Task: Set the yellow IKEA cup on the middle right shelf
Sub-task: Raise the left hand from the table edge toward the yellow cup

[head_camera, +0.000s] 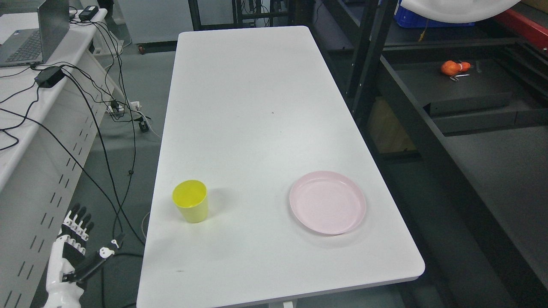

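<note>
While the left hand [72,244] hangs empty, fingers spread, off the counter [257,107] left-below the yellow cup [190,201], approach sideways, wrap mid-body, avoid tipping.

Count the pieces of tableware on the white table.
2: a yellow cup upright near the table's front left, and an empty pink plate toward the front right. None appear hidden.
</note>
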Robot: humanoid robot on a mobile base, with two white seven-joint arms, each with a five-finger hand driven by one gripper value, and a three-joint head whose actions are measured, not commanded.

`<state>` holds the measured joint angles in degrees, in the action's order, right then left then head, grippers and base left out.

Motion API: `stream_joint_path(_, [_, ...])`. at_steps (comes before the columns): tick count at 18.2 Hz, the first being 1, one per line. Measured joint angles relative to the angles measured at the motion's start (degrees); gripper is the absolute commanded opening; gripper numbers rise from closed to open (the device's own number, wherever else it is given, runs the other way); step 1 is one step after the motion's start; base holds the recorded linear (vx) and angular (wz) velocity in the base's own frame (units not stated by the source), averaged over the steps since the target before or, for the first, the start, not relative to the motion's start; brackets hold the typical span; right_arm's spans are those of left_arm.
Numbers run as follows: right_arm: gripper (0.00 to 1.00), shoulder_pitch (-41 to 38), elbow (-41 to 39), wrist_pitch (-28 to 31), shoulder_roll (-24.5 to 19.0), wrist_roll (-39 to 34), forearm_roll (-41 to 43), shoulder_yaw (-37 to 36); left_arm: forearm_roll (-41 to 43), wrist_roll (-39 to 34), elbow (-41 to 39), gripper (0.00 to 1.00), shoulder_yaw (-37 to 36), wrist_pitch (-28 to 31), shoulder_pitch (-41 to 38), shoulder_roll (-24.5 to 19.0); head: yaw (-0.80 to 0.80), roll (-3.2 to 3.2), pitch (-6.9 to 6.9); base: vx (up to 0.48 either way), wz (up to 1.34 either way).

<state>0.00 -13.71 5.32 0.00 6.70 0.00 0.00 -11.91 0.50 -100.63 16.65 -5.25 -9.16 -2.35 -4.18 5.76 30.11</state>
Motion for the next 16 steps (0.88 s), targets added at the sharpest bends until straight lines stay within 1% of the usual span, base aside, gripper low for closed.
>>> stream_joint_path(6, [0.99,0.0,0.0,0.0,0.0,0.0,0.0,0.0,0.0,-0.2,0.5,0.99,0.7,0.1,1.1,0.1,0.00,0.00,0.00,-0.002,-0.02])
stream_joint_path(10, [0.99,0.0,0.0,0.0,0.0,0.0,0.0,0.0,-2.0,0.2,1.9,0.99,0.9,-0.3,4.2,0.1,0.00,0.00,0.00,0.001,0.01])
stream_joint_path(14, [0.99,0.0,0.0,0.0,0.0,0.0,0.0,0.0,-4.7,0.4,3.6,0.99,1.0,4.2,7.5,0.4,0.00,0.00,0.00,0.000,0.00])
stream_joint_path(16, [0.99,0.0,0.0,0.0,0.0,0.0,0.0,0.0,-5.4,0.5,4.5,0.99,0.7,5.1,9.3,0.3,0.00,0.00,0.00,0.000,0.01])
